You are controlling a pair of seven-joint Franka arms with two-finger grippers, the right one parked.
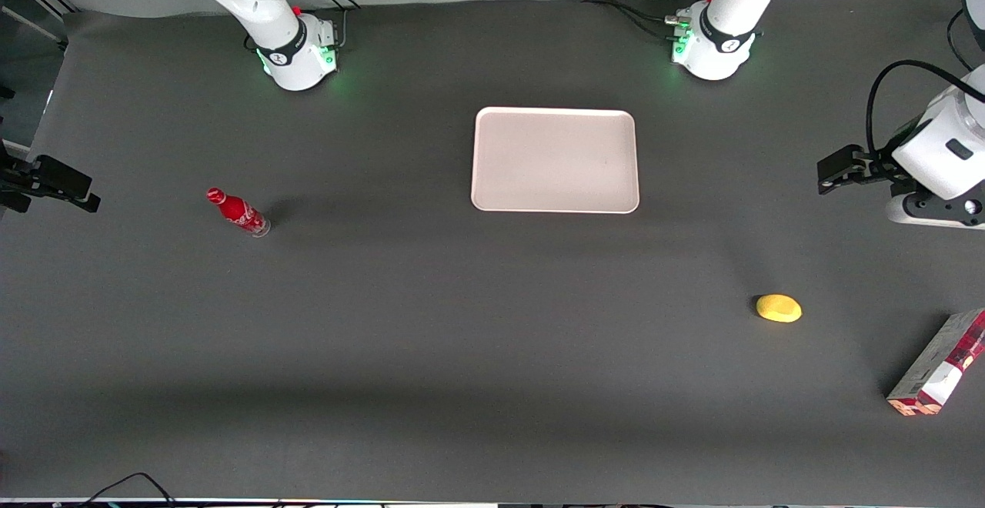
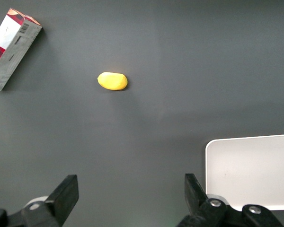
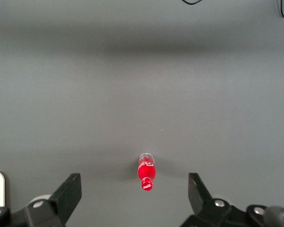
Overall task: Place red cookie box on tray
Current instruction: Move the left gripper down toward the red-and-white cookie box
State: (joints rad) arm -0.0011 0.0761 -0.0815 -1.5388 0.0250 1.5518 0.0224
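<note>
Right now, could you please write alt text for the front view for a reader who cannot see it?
An empty tray sits mid-table; the red cookie box lies toward the working arm's end, nearer the camera, beside a yellow object. The open gripper hovers there; a red bottle stands toward the parked arm's end.

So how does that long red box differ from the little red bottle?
The red cookie box is long, flat-sided cardboard with white and grey panels; the red bottle is small, round and capped. The box lies nearer the open pincer, the bottle toward the parked arm's end. Both rest off the tray.
</note>
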